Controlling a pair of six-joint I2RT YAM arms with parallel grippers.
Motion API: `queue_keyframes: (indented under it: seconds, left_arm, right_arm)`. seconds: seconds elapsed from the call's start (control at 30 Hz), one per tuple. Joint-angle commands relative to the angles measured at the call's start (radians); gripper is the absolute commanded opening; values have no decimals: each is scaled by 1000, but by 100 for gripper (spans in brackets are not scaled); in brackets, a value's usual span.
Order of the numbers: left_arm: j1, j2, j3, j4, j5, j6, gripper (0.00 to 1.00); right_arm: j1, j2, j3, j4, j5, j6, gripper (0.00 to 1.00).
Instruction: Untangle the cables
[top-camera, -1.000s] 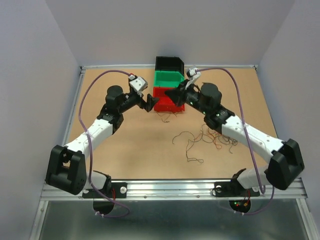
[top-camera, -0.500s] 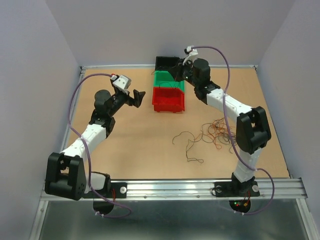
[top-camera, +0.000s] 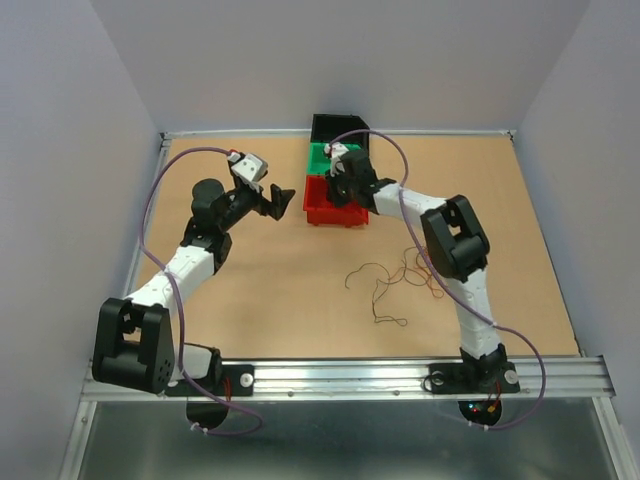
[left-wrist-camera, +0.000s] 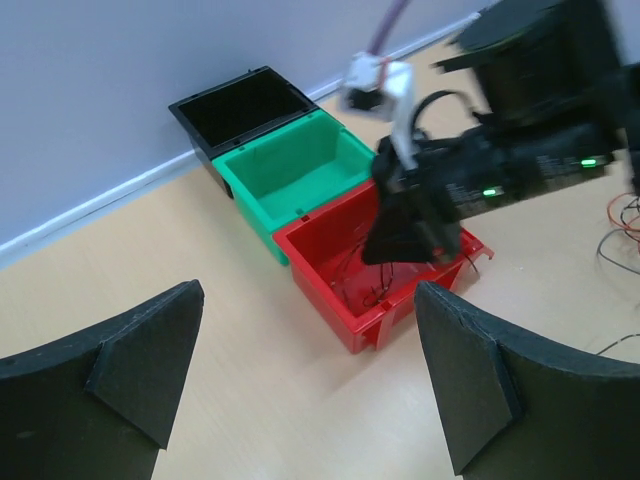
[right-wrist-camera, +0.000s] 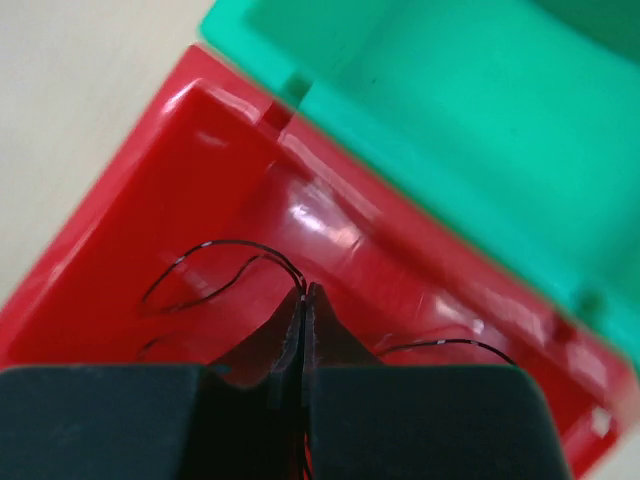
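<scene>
A scribbly clump of thin red, orange, brown and black cables (top-camera: 405, 275) lies on the table right of centre. My right gripper (top-camera: 341, 194) hangs over the red bin (top-camera: 335, 216). In the right wrist view it (right-wrist-camera: 305, 295) is shut on a thin dark wire (right-wrist-camera: 215, 247) that loops down inside the red bin (right-wrist-camera: 180, 150). More thin wires lie on that bin's floor (left-wrist-camera: 375, 290). My left gripper (top-camera: 284, 200) is open and empty, held left of the red bin; in its own view (left-wrist-camera: 308, 300) the jaws stand wide apart.
A green bin (top-camera: 325, 156) and a black bin (top-camera: 340, 126) stand in a row behind the red bin, against the back wall. They also show in the left wrist view, the green bin (left-wrist-camera: 290, 165) and black bin (left-wrist-camera: 240, 105). Thick lavender arm cables arc above both arms.
My right arm swung from beside the red bin, over the back bins, and now sits above the red bin. My left gripper drew back leftward, then edged slightly toward the bin.
</scene>
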Motion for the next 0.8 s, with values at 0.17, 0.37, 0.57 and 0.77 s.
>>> queue_keyframes:
  seconds: [0.17,0.37,0.57,0.77]
  left_arm:
    - [-7,-1,28,32,89,41,98]
    - [-12,3,37,11,105,46,98]
    - [-29,-9,34,11,62,58,98]
    - [-53,-18,29,11,25,69,99]
  right_arm:
    - [0,226,322,-486,57,-60,6]
    - [0,-4,210,-451,23,31,40]
    - [1,-110,239,-453,57,126,60]
    - [1,-201,156,-460,228,248,76]
